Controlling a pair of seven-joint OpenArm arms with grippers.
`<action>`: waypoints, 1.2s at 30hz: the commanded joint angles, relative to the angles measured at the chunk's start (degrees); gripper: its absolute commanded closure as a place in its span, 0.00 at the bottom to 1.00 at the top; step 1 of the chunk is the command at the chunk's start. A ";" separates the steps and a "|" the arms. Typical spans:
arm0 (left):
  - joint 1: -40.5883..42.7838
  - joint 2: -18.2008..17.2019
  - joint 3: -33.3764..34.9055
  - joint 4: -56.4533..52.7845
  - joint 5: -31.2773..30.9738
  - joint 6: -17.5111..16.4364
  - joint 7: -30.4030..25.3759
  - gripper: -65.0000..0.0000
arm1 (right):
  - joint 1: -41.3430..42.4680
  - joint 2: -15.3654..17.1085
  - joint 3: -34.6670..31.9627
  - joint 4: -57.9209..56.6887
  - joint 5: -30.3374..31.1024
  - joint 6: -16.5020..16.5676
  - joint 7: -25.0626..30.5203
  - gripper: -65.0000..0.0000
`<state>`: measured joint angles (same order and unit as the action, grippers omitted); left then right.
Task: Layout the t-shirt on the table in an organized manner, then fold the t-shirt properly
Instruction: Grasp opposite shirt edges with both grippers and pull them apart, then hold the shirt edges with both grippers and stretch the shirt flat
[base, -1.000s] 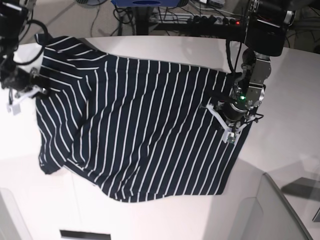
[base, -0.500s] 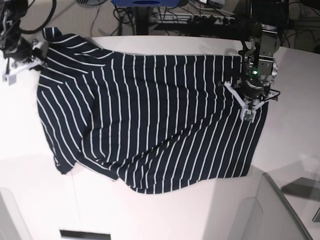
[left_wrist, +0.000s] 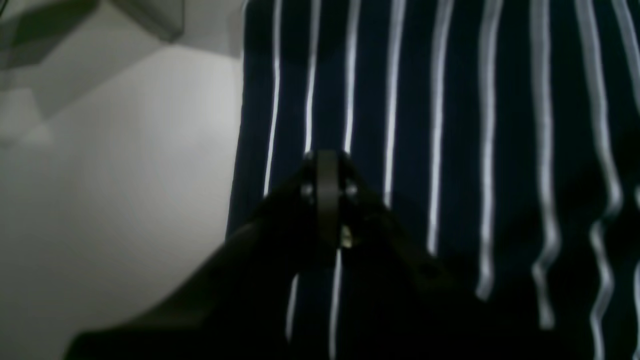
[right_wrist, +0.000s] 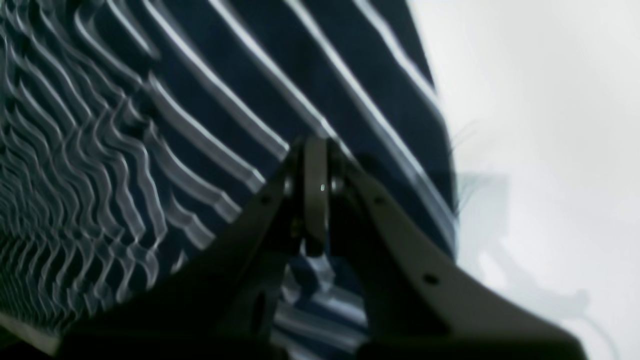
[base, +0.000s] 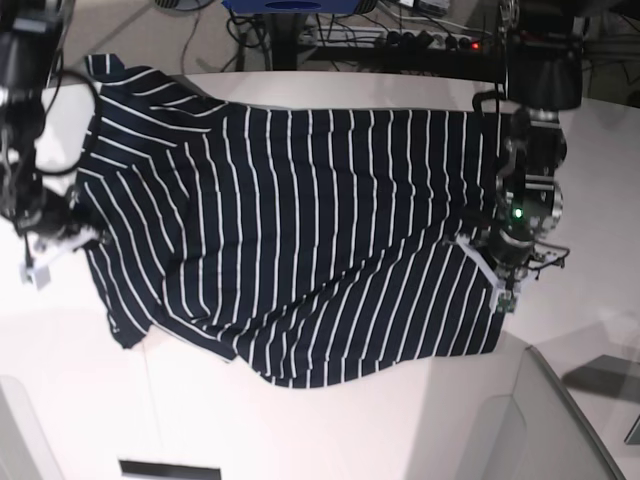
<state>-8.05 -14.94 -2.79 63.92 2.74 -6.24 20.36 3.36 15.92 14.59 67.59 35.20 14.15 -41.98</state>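
The dark navy t-shirt (base: 300, 230) with thin white stripes lies spread wide across the white table (base: 330, 430), its stripes running front to back. My left gripper (base: 503, 283) sits at the shirt's right edge. In the left wrist view that gripper (left_wrist: 327, 160) is shut, passing over the t-shirt (left_wrist: 450, 125) near its border with the table (left_wrist: 100, 200). My right gripper (base: 50, 250) is above the shirt's left edge. In the right wrist view it (right_wrist: 316, 147) is shut above the striped t-shirt (right_wrist: 175, 125), which ripples away to the left.
Cables and a power strip (base: 420, 40) lie beyond the table's far edge. A grey angled panel (base: 560, 420) stands at the near right corner. A sleeve (base: 125, 320) hangs toward the near left. Bare white tabletop runs along the front.
Both grippers have moved toward the near edge along the shirt's two sides, still shut. The shirt now lies flatter and more stretched than a second ago.
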 joint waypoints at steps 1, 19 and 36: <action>-2.71 -0.58 -0.16 -1.37 0.20 0.31 -1.33 1.00 | 2.40 1.44 -1.10 -2.67 0.54 0.92 2.20 0.99; -9.57 -0.23 -0.07 -12.71 6.27 0.31 -1.77 1.00 | -0.50 3.29 2.25 -17.35 0.62 -11.38 12.39 1.00; 1.24 6.63 -0.16 1.35 12.77 0.04 -4.14 1.00 | -15.00 -4.54 9.54 19.84 0.62 -25.71 11.87 1.00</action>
<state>-6.24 -7.88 -2.83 64.25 15.18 -6.37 17.08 -12.29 10.11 23.81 86.50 35.92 -11.57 -31.29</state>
